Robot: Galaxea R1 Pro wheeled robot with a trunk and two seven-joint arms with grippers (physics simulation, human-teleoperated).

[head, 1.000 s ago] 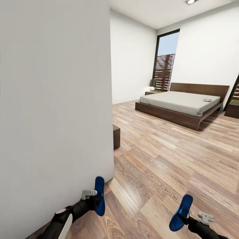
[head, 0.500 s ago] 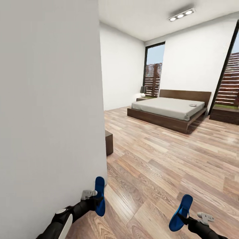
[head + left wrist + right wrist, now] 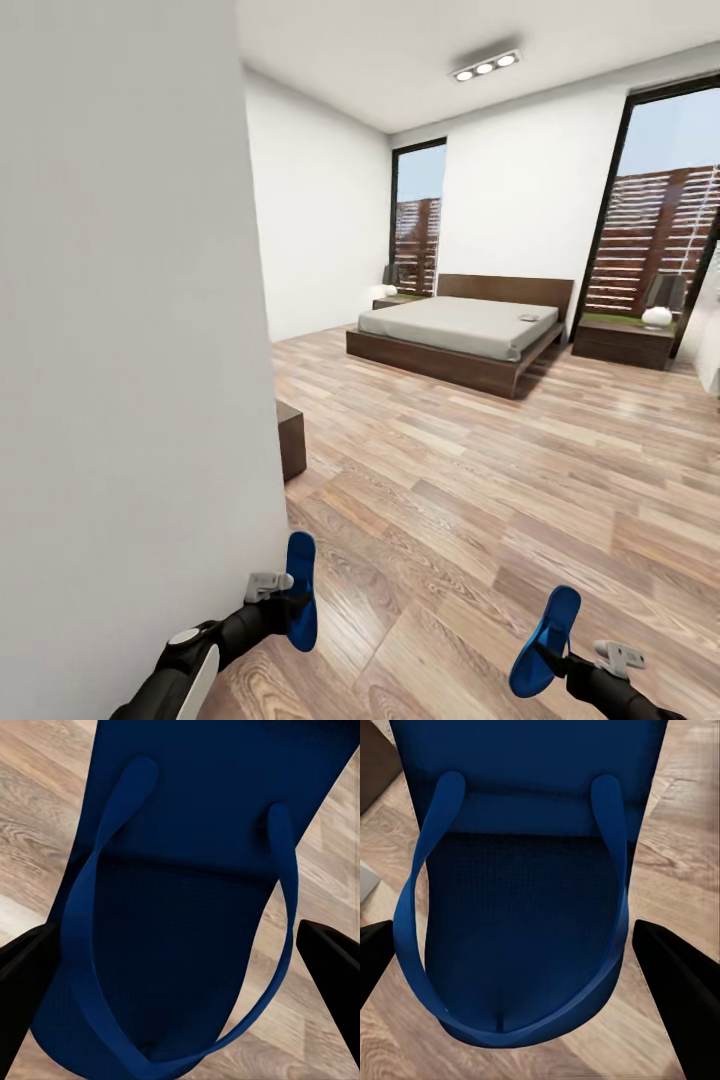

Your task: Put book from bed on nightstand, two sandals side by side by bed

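Grippers: left gripper clamped on left sandal, right gripper on right sandal | bed far ahead, right of centre, right arm nearer | book on mattress.

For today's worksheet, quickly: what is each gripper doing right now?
Left gripper: shut on a blue sandal.
Right gripper: shut on the other sandal.
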